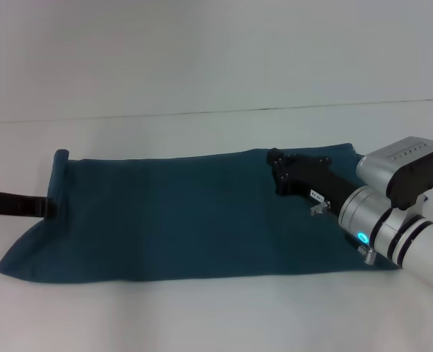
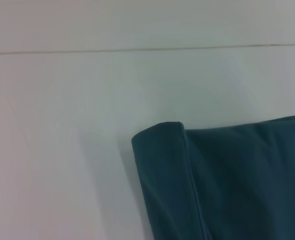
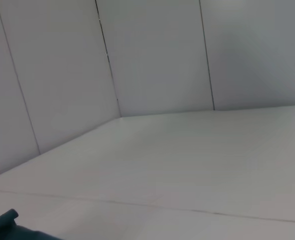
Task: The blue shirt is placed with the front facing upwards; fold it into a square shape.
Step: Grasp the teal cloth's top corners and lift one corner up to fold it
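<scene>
Spread as a long folded band across the white table (image 1: pixel 216 315), the blue shirt (image 1: pixel 165 220) — left gripper (image 1: pixel 51 208) at its left edge, right gripper (image 1: pixel 279 165) over the far-right corner, poised likely for a crosswise fold — claw states: cannot tell.

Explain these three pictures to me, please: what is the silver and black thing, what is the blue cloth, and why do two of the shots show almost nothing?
This is a two-armed robot folding laundry. The wide picture comes from a camera on its head, looking down at a white table. The blue shirt lies there, already folded into a long band. The silver and black thing is the robot's right arm; its right claw sits over the shirt's far right part. The left claw reaches the shirt's left edge. Whether either grips cloth cannot be seen. The other two pictures come from cameras on the wrists: the left one sees a rolled corner of the shirt, the right one mostly table and wall.
</scene>
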`<state>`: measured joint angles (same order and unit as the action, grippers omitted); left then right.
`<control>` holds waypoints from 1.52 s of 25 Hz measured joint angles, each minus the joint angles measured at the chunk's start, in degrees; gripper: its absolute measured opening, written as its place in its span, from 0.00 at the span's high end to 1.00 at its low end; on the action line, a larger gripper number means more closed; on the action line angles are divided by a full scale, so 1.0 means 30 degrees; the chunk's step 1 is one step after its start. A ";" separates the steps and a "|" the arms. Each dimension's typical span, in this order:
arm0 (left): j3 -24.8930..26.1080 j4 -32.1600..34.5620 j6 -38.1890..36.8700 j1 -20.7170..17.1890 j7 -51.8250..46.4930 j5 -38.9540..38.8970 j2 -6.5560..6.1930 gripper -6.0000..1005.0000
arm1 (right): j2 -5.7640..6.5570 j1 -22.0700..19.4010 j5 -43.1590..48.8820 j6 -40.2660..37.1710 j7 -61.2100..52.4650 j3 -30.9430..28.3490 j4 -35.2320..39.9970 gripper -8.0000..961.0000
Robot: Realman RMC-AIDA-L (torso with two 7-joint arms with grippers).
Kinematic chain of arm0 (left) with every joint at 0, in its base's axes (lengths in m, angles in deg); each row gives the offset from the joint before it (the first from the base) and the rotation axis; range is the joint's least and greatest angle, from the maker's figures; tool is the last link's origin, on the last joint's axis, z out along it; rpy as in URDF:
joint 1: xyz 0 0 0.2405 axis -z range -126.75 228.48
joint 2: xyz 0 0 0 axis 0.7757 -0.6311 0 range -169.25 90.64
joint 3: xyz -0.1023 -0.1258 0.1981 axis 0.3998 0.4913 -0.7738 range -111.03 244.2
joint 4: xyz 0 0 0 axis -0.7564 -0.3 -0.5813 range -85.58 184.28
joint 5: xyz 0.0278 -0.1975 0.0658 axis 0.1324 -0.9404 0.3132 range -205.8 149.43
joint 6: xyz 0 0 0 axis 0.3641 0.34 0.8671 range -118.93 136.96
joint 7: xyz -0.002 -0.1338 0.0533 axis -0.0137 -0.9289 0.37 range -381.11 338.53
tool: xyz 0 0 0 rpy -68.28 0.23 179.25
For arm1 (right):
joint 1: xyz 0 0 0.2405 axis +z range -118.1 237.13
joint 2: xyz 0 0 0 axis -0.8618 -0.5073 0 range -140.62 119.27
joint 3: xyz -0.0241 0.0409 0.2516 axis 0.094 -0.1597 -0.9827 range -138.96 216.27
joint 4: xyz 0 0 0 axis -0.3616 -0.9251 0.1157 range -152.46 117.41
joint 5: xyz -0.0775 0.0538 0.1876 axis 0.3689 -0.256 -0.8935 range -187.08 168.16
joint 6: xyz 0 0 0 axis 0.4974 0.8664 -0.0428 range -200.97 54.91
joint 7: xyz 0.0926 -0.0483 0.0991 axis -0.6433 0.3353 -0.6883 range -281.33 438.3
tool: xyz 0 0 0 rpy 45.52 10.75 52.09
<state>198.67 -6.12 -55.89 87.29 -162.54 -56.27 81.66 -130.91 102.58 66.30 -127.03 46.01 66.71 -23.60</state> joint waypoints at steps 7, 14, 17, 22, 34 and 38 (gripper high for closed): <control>0.0086 -0.2147 -0.1371 -0.0458 -0.0048 -0.0447 0.0188 0.99 | -0.0026 0.0017 -0.0049 -0.0372 -0.0010 -0.0093 0.0202 0.99; 0.0090 -0.3499 -0.2489 -0.0589 -0.0066 -0.1386 0.0199 0.99 | -0.0103 0.0223 -0.0119 -0.0555 0.0094 -0.0130 0.0414 0.99; 0.0090 -0.3993 -0.3151 -0.0514 0.0001 -0.2253 0.0114 0.99 | -0.0170 0.0543 -0.0045 -0.0580 0.0137 -0.0100 0.0405 0.99; 0.0098 -0.4685 -0.3833 -0.0412 -0.0032 -0.3094 0.0049 0.99 | -0.0229 0.1011 0.0001 -0.0385 0.0170 -0.0026 0.0172 0.99; 0.0887 -0.5887 -0.5369 -0.0434 0.0030 -0.5589 -0.0006 0.99 | -0.0407 0.2900 0.0263 0.2776 0.2757 -0.0601 -0.2276 0.99; 0.1179 -0.5968 -0.5578 -0.0446 0.0080 -0.6398 -0.0124 0.99 | -0.0441 0.3886 0.0290 0.3803 0.3459 -0.0887 -0.3004 0.99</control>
<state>202.21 -24.02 -72.63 85.95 -162.30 -75.47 81.28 -132.23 114.24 67.17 -115.62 56.39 64.05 -32.61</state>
